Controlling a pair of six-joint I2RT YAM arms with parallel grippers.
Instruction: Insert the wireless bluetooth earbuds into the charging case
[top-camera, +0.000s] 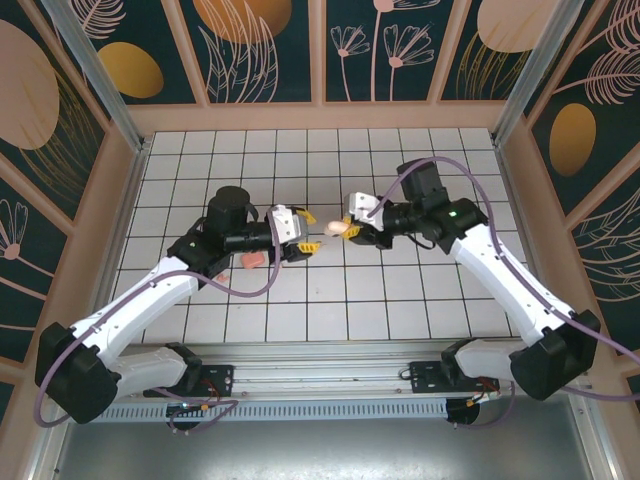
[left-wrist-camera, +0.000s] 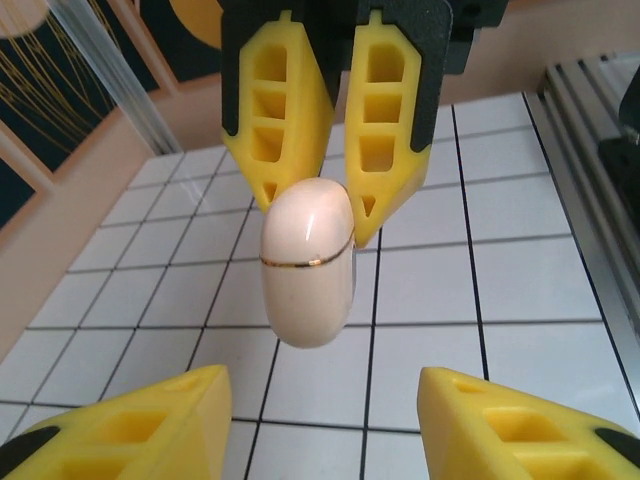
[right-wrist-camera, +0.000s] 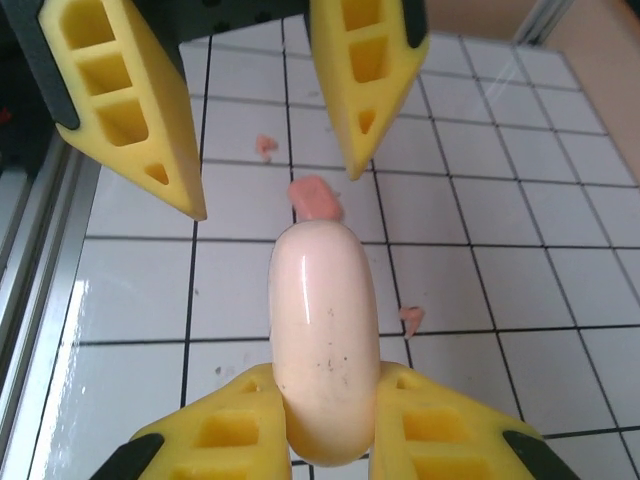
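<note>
Right jaws clamp the charging case (right-wrist-camera: 322, 330) by 1 end; left jaws gape empty; looks light, slick; hold broad sides.

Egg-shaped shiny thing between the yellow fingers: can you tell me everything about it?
The egg-shaped thing is smooth, glossy and creamy pink, like hard plastic. A thin gold line runs round its middle, and it is closed. A few tiny dark specks dot its side. The right gripper pinches one end and holds it in the air above the white tiled table. Its free end points toward the left gripper, which is open and not touching it.
</note>
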